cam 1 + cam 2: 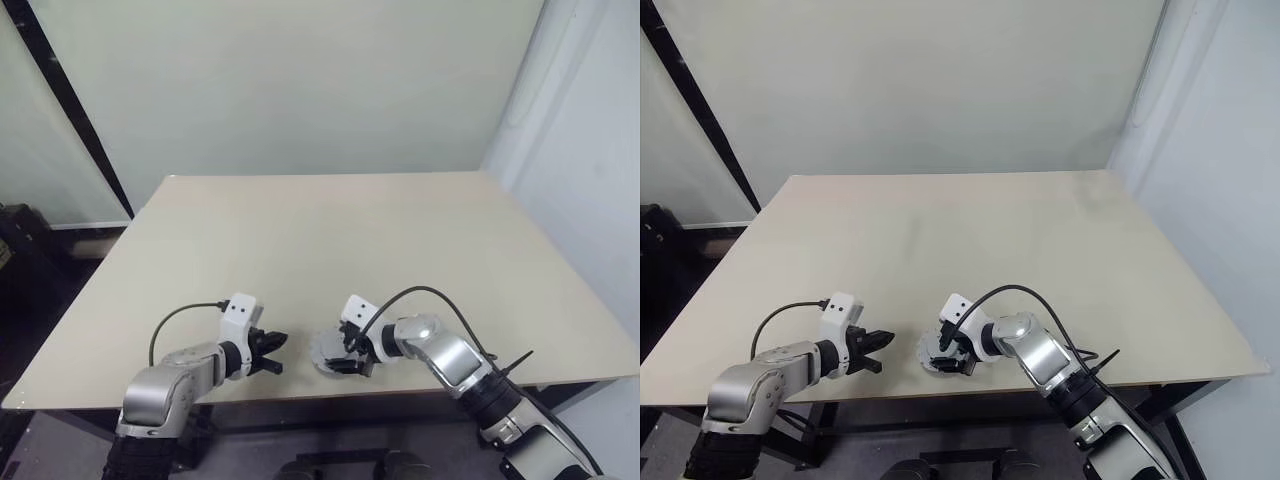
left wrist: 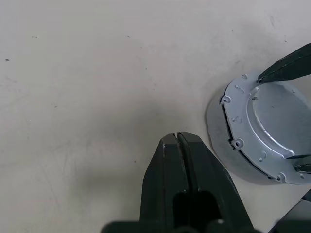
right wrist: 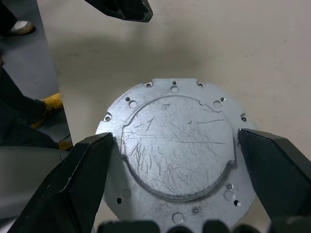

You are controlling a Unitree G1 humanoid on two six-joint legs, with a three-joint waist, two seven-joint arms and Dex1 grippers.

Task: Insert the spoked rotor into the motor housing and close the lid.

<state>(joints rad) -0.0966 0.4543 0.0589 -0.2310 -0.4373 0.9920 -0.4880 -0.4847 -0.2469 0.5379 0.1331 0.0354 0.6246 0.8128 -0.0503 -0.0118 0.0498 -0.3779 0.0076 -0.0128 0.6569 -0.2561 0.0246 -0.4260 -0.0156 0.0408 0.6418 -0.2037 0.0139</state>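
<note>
We found the lid (image 3: 177, 145) lying flat near the worktop (image 1: 330, 230) front edge, on what we took to be the motor housing. The right pincer (image 3: 175, 167) stood wide, a finger at each side of the raised centre. The left pincer (image 2: 178, 141) was closed, empty, just beside. Risk: an uneven squeeze might tilt the lid or slide it toward the edge.

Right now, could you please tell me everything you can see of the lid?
The lid is a flat round disc of scratched silvery-grey metal with a raised central plate and small holes around its flange. It lies level near the table's front edge, between the right gripper's open fingers, which flank its central plate; contact is unclear.
</note>
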